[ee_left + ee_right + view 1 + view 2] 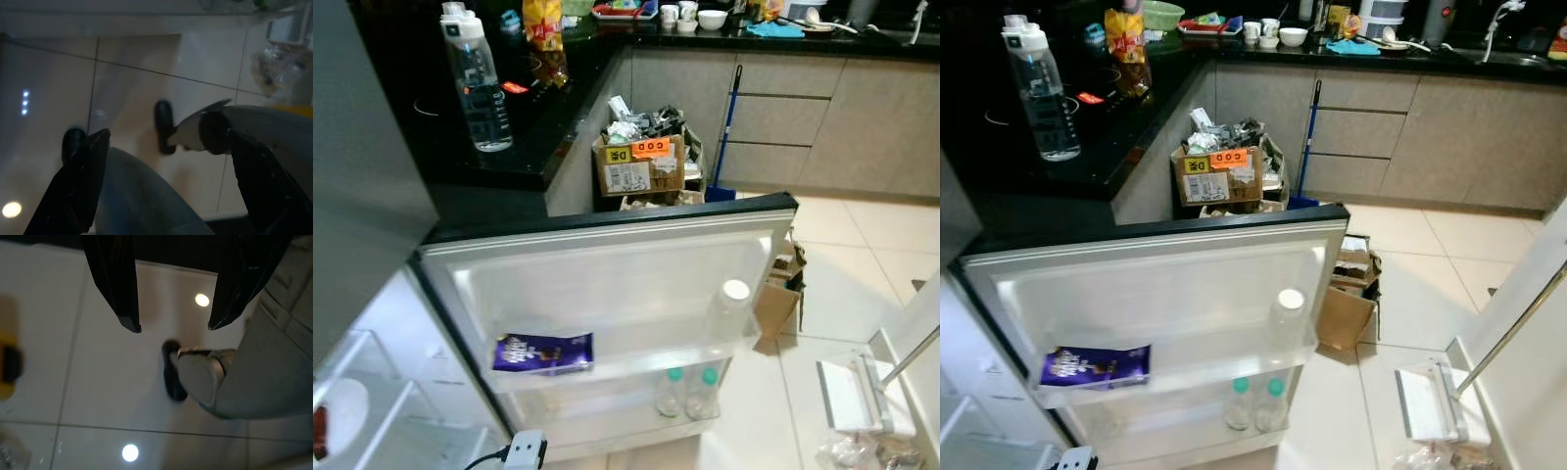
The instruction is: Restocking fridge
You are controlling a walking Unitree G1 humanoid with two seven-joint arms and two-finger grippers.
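Observation:
The fridge door (607,284) stands wide open in front of me. On its upper door shelf lies a purple chocolate pack (543,352), with a white-capped bottle (732,304) at the shelf's right end. Two green-capped bottles (690,390) stand in the lower door shelf. The fridge's white inner shelves (372,401) show at the lower left. A clear water bottle (475,83) stands on the dark counter behind the door. My left gripper (168,137) and right gripper (174,327) hang over the tiled floor, both open and holding nothing.
Behind the door a cardboard box of rubbish (641,162) and a blue-handled broom (726,127) stand against the cabinets. Flattened cartons (781,294) lean by the door's right edge. A white stand (852,392) and a plastic bag (847,452) lie on the floor at right.

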